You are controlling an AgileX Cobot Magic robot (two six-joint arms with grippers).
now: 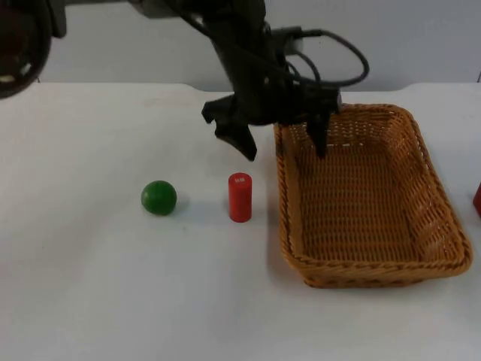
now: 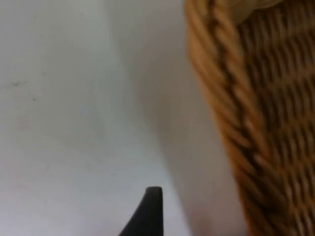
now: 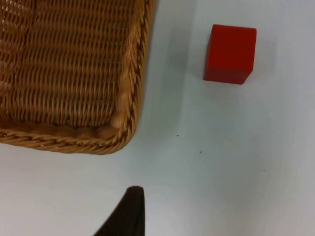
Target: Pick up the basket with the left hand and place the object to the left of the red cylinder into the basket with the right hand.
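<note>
A green ball [image 1: 158, 197] lies on the white table, left of an upright red cylinder [image 1: 240, 197]. To the cylinder's right stands a woven wicker basket [image 1: 445, 226]. My left gripper [image 1: 284, 143] is open astride the basket's far left rim, one finger outside and one inside, gripping nothing. The left wrist view has that braided rim [image 2: 224, 103] close beside a black fingertip [image 2: 149, 209]. My right gripper [image 3: 132, 216] hovers off the table's right side, above bare table beside a corner of the basket [image 3: 129, 73]; it waits there.
A red cube [image 3: 230, 53] rests on the table just beyond the basket's right side, cut off at the edge of the top view [image 1: 477, 199]. The grey partition wall [image 1: 406, 37] runs along the back.
</note>
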